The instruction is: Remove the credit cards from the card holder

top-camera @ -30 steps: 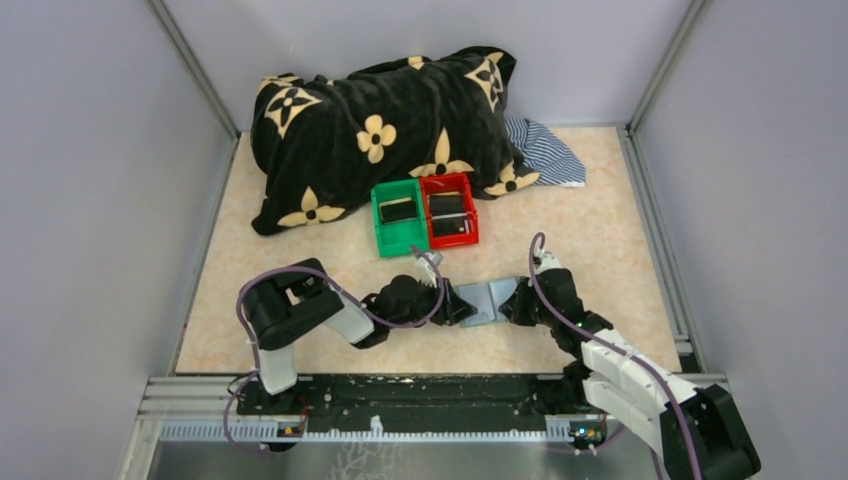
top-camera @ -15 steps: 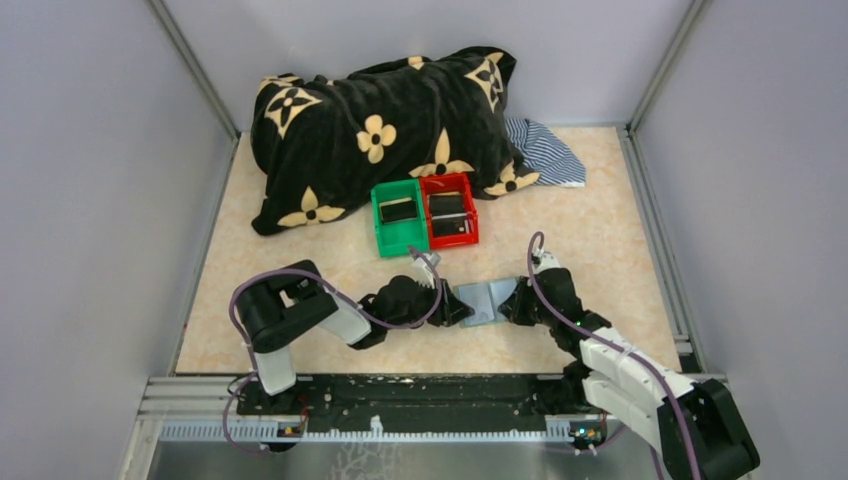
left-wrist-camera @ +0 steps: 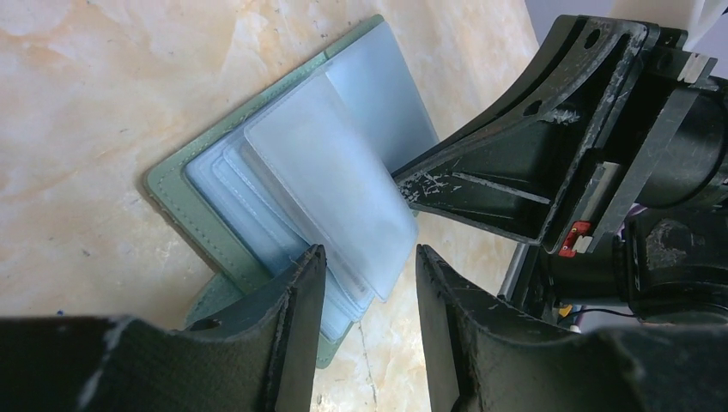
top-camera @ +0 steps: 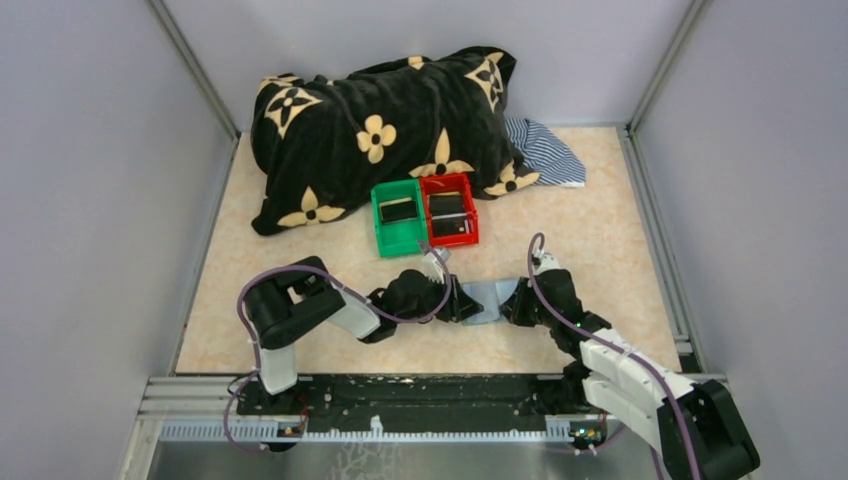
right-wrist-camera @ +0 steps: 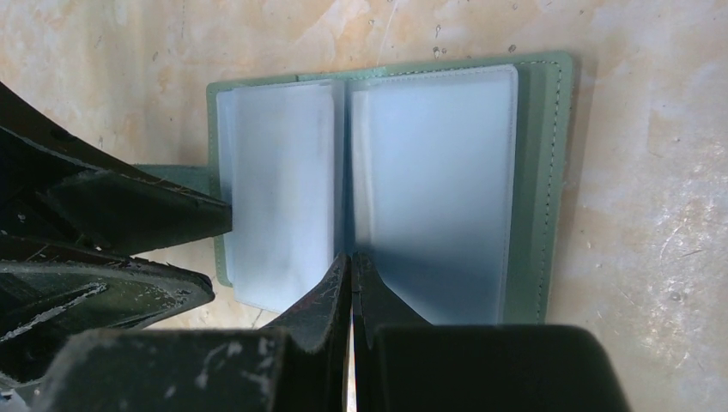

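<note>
Card holder (top-camera: 487, 300) lies open and flat on the marbled table (top-camera: 620, 250), between my two grippers. It shows a green cover and frosted clear sleeves fanned on both panels. I cannot tell whether any sleeve has a card in it.

Left gripper (left-wrist-camera: 367, 335): jaws parted, low at the holder's left end. The tip of the sleeve stack reaches into the gap, but I cannot tell if either finger presses it.

Right gripper (right-wrist-camera: 350, 283): jaws clenched together, with the tips set on the fold between the two sleeve pages.

Obstructions: in the left wrist view my right gripper's body covers the holder's far end. In the right wrist view my left fingers (right-wrist-camera: 137, 215) cover the outer edge of the left panel.

Surroundings: green bin (top-camera: 383, 232) and red bin (top-camera: 472, 222) stand touching side by side, just behind the left gripper. Each holds dark credit cards (top-camera: 448, 215). Further back is a black cushion with tan flowers (top-camera: 380, 120), with a striped cloth (top-camera: 545, 150) to its right.
</note>
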You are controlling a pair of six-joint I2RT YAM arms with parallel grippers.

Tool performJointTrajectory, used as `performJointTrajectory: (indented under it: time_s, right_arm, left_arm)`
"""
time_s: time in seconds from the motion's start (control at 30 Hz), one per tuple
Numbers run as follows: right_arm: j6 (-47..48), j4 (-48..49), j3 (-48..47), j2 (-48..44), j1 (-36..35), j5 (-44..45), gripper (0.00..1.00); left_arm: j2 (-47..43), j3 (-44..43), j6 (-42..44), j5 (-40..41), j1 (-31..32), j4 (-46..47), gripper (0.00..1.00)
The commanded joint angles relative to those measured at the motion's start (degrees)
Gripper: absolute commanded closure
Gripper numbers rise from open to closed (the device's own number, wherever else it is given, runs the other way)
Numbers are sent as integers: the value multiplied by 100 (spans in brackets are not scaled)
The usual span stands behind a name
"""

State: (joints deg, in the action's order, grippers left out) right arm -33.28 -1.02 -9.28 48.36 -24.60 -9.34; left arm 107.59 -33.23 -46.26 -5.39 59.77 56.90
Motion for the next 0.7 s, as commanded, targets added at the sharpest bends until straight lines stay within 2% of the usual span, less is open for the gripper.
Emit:
performJointTrajectory:
  time_s: [0.0,0.67]
  right_arm:
    - [-12,162,57,-90,-34,-45,100]
    - [-40,-41,76,-345,-36,5,100]
  left_arm:
    - [99,-178,96,-163,42,-77,51]
    - [499,-835,65,-575,36,-74,51]
